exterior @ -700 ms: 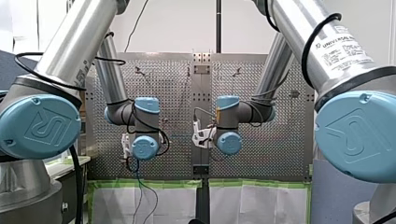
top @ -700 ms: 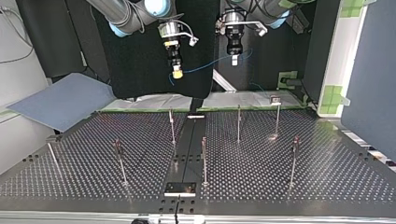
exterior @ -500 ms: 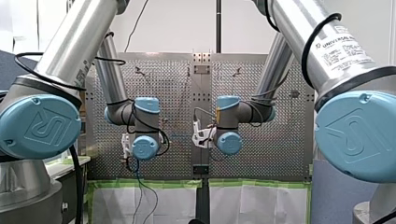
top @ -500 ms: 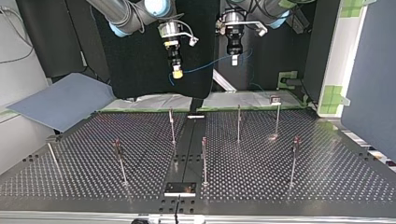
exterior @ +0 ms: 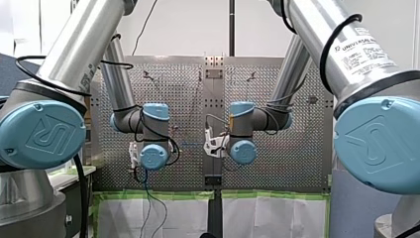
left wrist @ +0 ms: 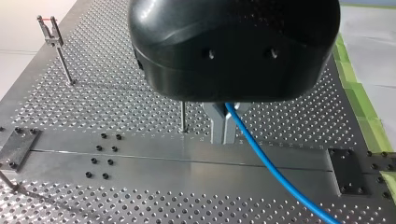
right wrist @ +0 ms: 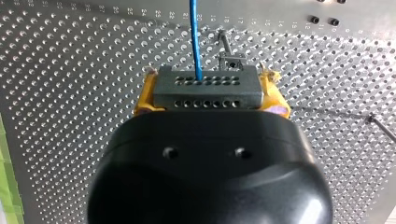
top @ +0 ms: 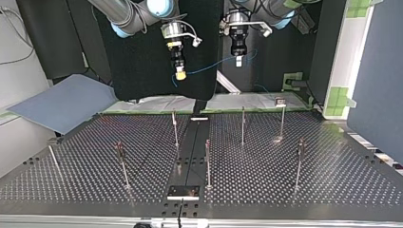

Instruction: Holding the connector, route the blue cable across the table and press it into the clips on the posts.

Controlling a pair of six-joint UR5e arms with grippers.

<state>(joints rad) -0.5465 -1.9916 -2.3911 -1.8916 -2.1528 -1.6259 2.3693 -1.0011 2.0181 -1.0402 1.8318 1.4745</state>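
My right gripper is clamped narrow on the connector. Its yellow pads press the two short ends of a flat grey block drilled with rows of small round holes. The blue cable leaves the block's front face and runs straight ahead, thin, smooth and round. My left gripper has a rounded black body and plain metal fingers, and the same cable passes between them. They appear closed around it, though the body hides most of the contact. In the top view both grippers hang high above the table's far edge, with the cable strung between them in a shallow sag. The table is dull metal, perforated in a fine regular grid, with a smooth solid strip down its middle. Thin upright metal posts stand well apart across it, several topped by a small forked clip; none holds the cable. I judge this to be the carrying step, with no pressing begun. The next move calls for bringing the span down over the table and lining it up with the nearest clip. The cable must stay taut enough to seat in so narrow a fork without bending the slender post.
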